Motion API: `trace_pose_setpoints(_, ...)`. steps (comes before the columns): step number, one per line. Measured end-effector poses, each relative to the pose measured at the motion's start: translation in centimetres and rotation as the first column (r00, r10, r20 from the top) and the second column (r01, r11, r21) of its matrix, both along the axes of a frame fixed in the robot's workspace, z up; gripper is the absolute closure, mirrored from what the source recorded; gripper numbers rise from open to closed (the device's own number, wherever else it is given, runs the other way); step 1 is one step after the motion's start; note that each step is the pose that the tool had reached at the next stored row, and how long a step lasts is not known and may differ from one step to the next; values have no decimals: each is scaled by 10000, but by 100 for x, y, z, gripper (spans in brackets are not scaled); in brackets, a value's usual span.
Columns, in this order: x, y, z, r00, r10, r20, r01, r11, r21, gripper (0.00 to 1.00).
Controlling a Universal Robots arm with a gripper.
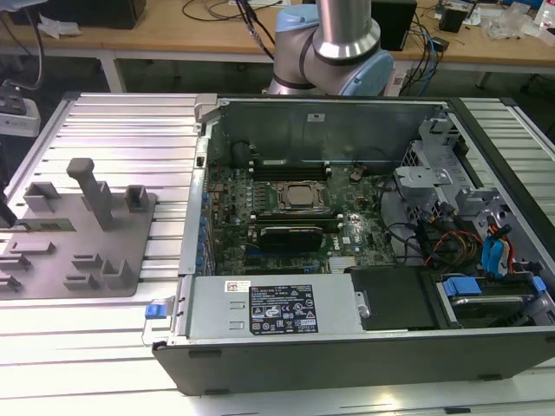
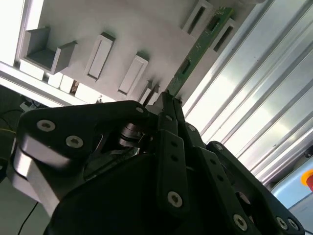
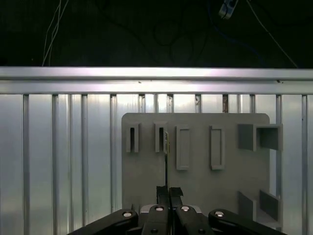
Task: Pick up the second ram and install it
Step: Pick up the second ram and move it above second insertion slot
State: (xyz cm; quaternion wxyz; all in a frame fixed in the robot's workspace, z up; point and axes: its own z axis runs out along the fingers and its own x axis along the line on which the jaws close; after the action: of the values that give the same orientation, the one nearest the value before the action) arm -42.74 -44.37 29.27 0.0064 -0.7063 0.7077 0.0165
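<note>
Second wrist view showed the gripper [image 2: 168, 98] clamped shut on the second ram [image 2: 203, 41], stick poking out over the grey tray [image 1: 52, 273] at the exterior view's left; pickup looked done; installing in the case [image 1: 329, 113], mid-frame, not yet.

No legible text anywhere. In the exterior view, a black label [image 1: 284, 310] with white print and small symbols on the grey power-supply cover [image 1: 208, 316], too small to read. Just beside it, a small white sticker [image 1: 238, 286] with a red mark, equally unreadable. In the second wrist view, faint white markings on the second ram [image 2: 198, 46], not decipherable.
</note>
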Motion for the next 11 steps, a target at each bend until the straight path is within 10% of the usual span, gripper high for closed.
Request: trace_pose_setpoints(11, 0, 0, 221, 10000, 9, 0, -9, 10000, 2, 91)
